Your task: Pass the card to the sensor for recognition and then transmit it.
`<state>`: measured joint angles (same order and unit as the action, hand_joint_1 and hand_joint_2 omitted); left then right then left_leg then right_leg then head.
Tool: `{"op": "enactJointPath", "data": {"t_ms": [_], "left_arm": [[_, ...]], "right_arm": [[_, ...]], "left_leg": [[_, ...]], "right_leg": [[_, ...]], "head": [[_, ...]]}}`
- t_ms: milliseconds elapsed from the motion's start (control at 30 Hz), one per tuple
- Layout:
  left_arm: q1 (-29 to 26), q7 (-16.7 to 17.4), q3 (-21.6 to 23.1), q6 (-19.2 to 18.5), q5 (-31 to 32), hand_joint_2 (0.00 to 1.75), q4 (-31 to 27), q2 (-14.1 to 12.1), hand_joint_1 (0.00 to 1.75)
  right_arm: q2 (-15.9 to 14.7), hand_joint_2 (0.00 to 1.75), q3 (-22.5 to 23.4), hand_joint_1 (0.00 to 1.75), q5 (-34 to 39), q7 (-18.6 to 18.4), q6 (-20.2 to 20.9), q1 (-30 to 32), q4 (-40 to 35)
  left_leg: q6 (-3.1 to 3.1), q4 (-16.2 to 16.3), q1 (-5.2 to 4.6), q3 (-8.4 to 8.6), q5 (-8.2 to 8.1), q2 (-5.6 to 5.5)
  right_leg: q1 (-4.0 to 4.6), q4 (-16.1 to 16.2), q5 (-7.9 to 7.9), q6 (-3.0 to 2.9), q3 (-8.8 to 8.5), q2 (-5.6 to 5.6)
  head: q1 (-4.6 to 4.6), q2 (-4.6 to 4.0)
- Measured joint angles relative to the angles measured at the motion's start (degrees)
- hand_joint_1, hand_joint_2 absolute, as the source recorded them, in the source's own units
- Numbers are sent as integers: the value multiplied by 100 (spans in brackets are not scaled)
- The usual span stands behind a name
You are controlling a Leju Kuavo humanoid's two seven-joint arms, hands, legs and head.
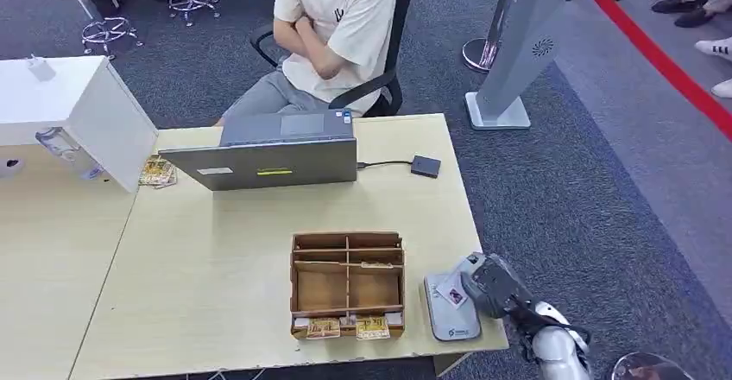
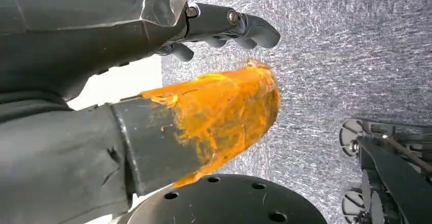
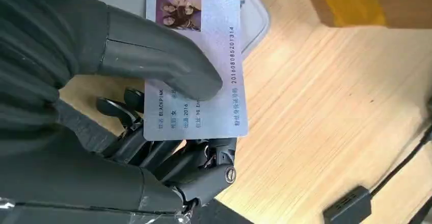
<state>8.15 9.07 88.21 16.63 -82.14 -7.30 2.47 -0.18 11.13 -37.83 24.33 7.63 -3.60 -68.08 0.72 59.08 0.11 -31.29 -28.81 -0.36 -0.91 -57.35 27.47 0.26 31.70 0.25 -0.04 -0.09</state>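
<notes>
My right hand (image 1: pixel 494 287) pinches a pale ID card (image 3: pixel 214 46) between its thumb and fingers; the card (image 1: pixel 452 294) bears a small photo and printed text. It is held just over the grey card sensor (image 1: pixel 449 319), which lies flat on the wooden table near its front right corner. Whether the card touches the sensor I cannot tell. My left hand (image 2: pixel 204 76) hangs beside my body over grey carpet, its orange-taped thumb (image 2: pixel 224 112) apart from its fingers (image 2: pixel 239 28), with nothing in it.
A wooden divided organiser (image 1: pixel 348 283) with cards in its front slots stands left of the sensor. Further back are a laptop (image 1: pixel 272 157) and a small black device (image 1: pixel 425 167) on a cable. A person (image 1: pixel 328 26) sits behind the table (image 1: pixel 207 250). A white box (image 1: pixel 78 108) stands at left.
</notes>
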Motion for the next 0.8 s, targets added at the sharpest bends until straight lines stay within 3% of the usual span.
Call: {"op": "enactJointPath", "data": {"t_ms": [367, 800], "left_arm": [[0, -2, 4, 0, -33, 0, 0, -2, 0], [-1, -2, 9, 2, -101, 0, 0, -9, 0]], "right_arm": [[-41, 175, -4, 175, -588, -203, -337, -223, 266], [-70, 175, -7, 175, -697, -232, -368, -383, 500]], "left_leg": [[0, 0, 0, 2, 0, 0], [0, 1, 0, 7, 0, 1]], "right_leg": [[0, 0, 0, 0, -1, 0], [0, 0, -3, 3, -6, 1]], "head": [[0, 0], [-2, 0]]}}
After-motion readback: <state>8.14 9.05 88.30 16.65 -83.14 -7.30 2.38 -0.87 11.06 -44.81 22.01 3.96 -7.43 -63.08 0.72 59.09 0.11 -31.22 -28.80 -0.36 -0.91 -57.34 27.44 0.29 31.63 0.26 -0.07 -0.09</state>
